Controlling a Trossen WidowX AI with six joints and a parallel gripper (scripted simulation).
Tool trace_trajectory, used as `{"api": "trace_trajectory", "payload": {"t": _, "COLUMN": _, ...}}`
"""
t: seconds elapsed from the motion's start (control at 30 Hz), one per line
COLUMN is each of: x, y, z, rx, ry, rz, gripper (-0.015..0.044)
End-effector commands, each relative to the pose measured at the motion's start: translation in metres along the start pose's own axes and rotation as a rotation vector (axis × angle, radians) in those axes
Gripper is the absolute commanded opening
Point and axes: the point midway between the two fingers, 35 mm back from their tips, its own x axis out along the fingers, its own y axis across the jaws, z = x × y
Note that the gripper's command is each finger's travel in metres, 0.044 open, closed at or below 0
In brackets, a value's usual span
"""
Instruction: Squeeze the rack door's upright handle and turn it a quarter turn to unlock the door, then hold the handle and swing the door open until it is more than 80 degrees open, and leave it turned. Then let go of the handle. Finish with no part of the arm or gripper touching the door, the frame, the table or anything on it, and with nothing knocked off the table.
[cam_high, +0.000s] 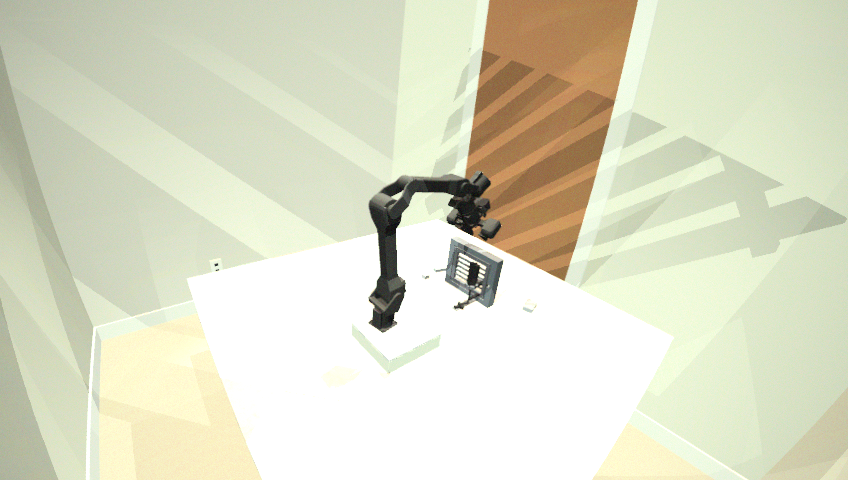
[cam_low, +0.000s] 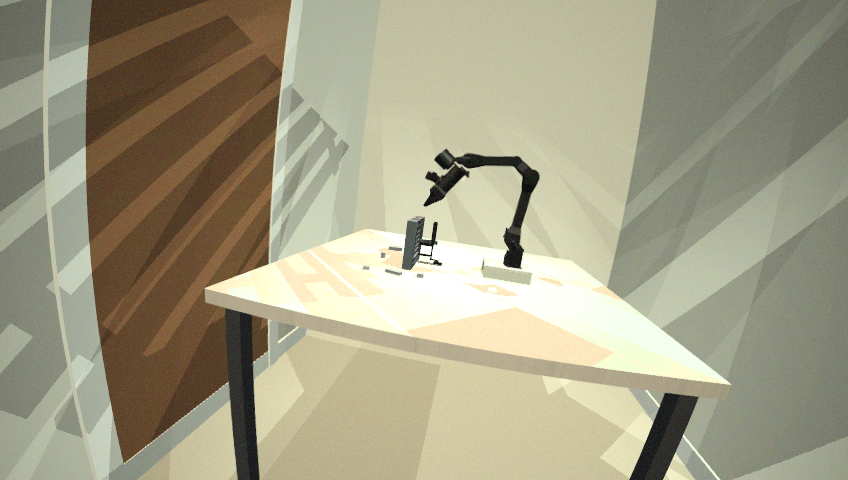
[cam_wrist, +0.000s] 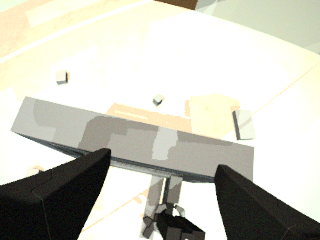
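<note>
The grey rack frame (cam_high: 495, 284) (cam_low: 411, 245) (cam_wrist: 135, 137) stands upright on the table. Its slatted door (cam_high: 456, 267) looks shut and flush in the frame. The black upright handle (cam_high: 473, 273) (cam_low: 435, 231) (cam_wrist: 183, 230) stands out from the door on the robot's side, with thin black linkage parts below it. My gripper (cam_high: 468, 230) (cam_low: 426, 204) (cam_wrist: 163, 164) is open and empty, above the frame and tilted down. In the wrist view the frame's top edge spans behind both fingers, and the handle shows low, between them. Nothing touches the fingers.
Small pale blocks (cam_high: 529, 305) (cam_low: 393, 271) (cam_wrist: 61, 76) lie around the frame, with another block (cam_wrist: 244, 124) behind it. The arm's white base block (cam_high: 410, 350) (cam_low: 507, 273) is on the robot's side. The table's far edge (cam_high: 612, 304) runs behind the frame.
</note>
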Motion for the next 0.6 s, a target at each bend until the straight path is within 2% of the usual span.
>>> {"api": "trace_trajectory", "payload": {"t": 0.0, "x": 0.006, "y": -0.006, "z": -0.007, "rx": 0.004, "ry": 0.1, "rz": 0.003, "gripper": 0.0282}}
{"api": "trace_trajectory", "payload": {"t": 0.57, "x": 0.014, "y": -0.028, "z": -0.039, "rx": 0.05, "ry": 0.5, "rz": 0.019, "gripper": 0.0282}}
